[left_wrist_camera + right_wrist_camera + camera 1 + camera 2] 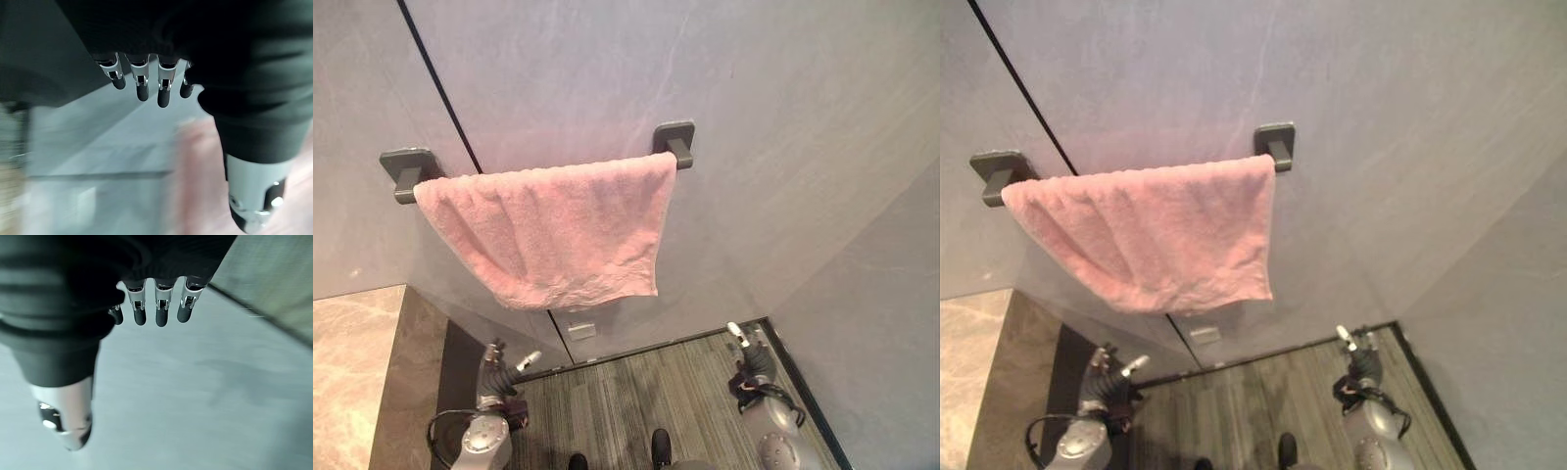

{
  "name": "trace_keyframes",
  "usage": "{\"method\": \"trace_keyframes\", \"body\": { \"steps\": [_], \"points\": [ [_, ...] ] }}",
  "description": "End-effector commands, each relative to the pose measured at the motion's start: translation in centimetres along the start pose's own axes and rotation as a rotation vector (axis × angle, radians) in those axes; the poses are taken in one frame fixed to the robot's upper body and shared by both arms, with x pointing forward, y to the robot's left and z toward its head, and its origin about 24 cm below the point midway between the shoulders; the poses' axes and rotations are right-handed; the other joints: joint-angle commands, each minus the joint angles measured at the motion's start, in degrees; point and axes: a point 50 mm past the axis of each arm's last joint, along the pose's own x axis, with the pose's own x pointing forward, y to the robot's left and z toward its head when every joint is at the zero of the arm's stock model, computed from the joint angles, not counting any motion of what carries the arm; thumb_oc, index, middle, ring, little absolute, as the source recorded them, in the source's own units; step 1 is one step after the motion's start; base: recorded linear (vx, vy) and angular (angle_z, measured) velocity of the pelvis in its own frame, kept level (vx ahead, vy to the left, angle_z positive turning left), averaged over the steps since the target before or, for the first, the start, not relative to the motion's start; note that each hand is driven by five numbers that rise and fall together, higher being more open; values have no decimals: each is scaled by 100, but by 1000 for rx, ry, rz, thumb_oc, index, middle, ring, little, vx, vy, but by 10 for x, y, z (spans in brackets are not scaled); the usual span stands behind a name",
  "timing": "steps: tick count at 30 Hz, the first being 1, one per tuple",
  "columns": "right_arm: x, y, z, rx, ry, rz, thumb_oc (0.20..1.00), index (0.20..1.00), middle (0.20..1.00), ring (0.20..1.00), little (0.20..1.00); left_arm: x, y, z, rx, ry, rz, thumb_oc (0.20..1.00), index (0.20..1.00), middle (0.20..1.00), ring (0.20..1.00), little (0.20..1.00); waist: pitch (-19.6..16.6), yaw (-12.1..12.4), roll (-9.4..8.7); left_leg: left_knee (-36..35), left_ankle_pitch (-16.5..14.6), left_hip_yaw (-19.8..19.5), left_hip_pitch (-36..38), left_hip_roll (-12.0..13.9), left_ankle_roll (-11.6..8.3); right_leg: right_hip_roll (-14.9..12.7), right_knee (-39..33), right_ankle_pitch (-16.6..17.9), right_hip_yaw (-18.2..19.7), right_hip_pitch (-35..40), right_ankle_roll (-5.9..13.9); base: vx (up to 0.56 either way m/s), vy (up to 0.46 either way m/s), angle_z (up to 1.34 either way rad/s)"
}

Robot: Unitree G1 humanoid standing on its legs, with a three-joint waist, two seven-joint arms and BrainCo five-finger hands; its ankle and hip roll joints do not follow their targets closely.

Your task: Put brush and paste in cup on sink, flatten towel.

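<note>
On the grey wall (783, 117), one pink terry towel (548, 230) draped over one dark grey bar with two square wall mounts (674, 139), hanging slightly bunched, lower edge uneven, one end bracket partly covered by cloth. Below, striped grey-brown floor (646, 392) and a beige stone slab (352, 343) at the left side. Two hands low in the head views, well apart from the towel: left hand (504, 364) at lower left, right hand (747, 351) at lower right. Seen from the wrists: left hand fingers (164, 88) straight, holding nothing, blurred pink cloth past them; right hand fingers (160, 308) straight, empty, plain grey wall beyond.
</note>
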Motion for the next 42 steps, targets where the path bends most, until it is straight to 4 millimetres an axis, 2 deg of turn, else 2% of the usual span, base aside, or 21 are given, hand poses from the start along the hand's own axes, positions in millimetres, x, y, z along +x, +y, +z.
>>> {"method": "trace_keyframes", "body": {
  "steps": [1,2,3,4,5,6,8,10,15,18,23,26,27,32,39,42],
  "points": [
    [7,11,73,-197,-463,34,1000,1000,1000,1000,1000,16,27,54,159,-341,174,1000,1000,1000,1000,1000,-47,-57,-43,54,-125,68,50,-32,-50,-509,52,-294,68,265,671,0,0,0],
    [5,14,95,-336,-604,31,1000,1000,1000,1000,1000,16,37,73,224,-451,239,1000,1000,1000,1000,1000,-39,-42,-48,54,-97,65,52,-35,-58,-513,52,-268,74,267,672,0,0,0],
    [5,17,103,-347,-663,17,1000,1000,1000,1000,1000,17,39,79,250,-493,262,1000,1000,1000,1000,1000,-79,-39,-46,54,-146,61,67,-32,-59,-511,52,-309,69,285,685,0,0,0],
    [4,20,114,-416,-736,8,1000,1000,1000,1000,1000,16,41,95,283,-578,296,1000,1000,1000,1000,1000,-82,-26,-46,54,-149,50,68,-29,-60,-518,52,-317,69,293,692,43,4,-2],
    [4,20,114,-416,-736,8,1000,1000,1000,1000,1000,15,42,95,283,-578,297,1000,1000,1000,1000,1000,-80,-27,-46,54,-150,51,70,-29,-60,-518,52,-317,70,295,692,0,0,0],
    [-3,31,138,-662,-951,-6,1000,1000,1000,1000,1000,14,48,114,332,-700,357,1000,1000,1000,1000,1000,-103,16,-53,54,-162,25,89,-33,-63,-524,52,-328,79,322,699,0,0,0],
    [-8,39,155,-805,-1104,-15,1000,1000,1000,1000,1000,8,51,134,386,-824,393,1000,1000,1000,1000,1000,-151,54,-68,54,-166,20,90,-42,-66,-531,52,-332,63,335,706,0,0,0],
    [-14,51,165,-886,-1208,13,1000,1000,1000,1000,1000,2,52,149,420,-916,429,1000,1000,1000,1000,1000,-161,87,-83,54,-116,8,81,-46,-69,-539,52,-290,66,337,700,0,0,0],
    [-20,82,172,-1097,-1347,204,1000,1000,1000,1000,1000,-8,51,182,570,-1126,406,1000,1000,1000,1000,1000,-184,185,-118,54,-130,-26,111,-46,-77,-543,52,-307,65,378,709,-2,-5,0],
    [-22,94,176,-1172,-1410,282,1000,1000,1000,1000,1000,-9,51,191,644,-1180,387,1000,1000,1000,1000,1000,-204,231,-117,54,-183,-28,146,-39,-85,-537,52,-364,48,420,719,-14,-4,0],
    [-25,129,181,-1269,-1510,454,1000,1000,1000,1000,1000,-7,49,206,779,-1245,334,1000,1000,1000,1000,1000,-193,322,-136,54,-115,-33,143,-30,-107,-542,52,-314,25,431,724,-7,-2,0],
    [-29,150,185,-1280,-1556,549,1000,1000,1000,1000,1000,-8,46,215,827,-1283,297,1000,1000,1000,1000,1000,-205,365,-148,54,-102,-21,135,-26,-119,-541,52,-308,21,427,720,0,0,0],
    [-33,162,185,-1263,-1572,619,1000,1000,1000,1000,1000,-12,40,222,853,-1330,254,1000,1000,1000,1000,1000,-211,404,-152,54,-97,-29,131,-22,-124,-542,52,-305,26,419,716,0,0,0],
    [-36,176,183,-1259,-1569,706,1000,1000,1000,1000,1000,-15,35,233,930,-1386,195,1000,1000,1000,1000,1000,-193,415,-164,54,-87,-24,111,-18,-132,-545,52,-290,-3,411,715,0,0,0],
    [-29,168,176,-1331,-1489,739,1000,1000,1000,1000,1000,-17,30,242,1097,-1425,119,1000,1000,1000,1000,1000,-161,377,-175,54,-97,-29,126,-18,-111,-539,52,-305,-18,421,711,0,0,0],
    [-23,160,173,-1418,-1443,752,1000,1000,1000,1000,1000,-17,26,244,1214,-1438,67,1000,1000,1000,1000,1000,-133,334,-182,54,-98,5,114,-19,-105,-535,52,-306,-16,394,719,0,0,0]
  ]
}}
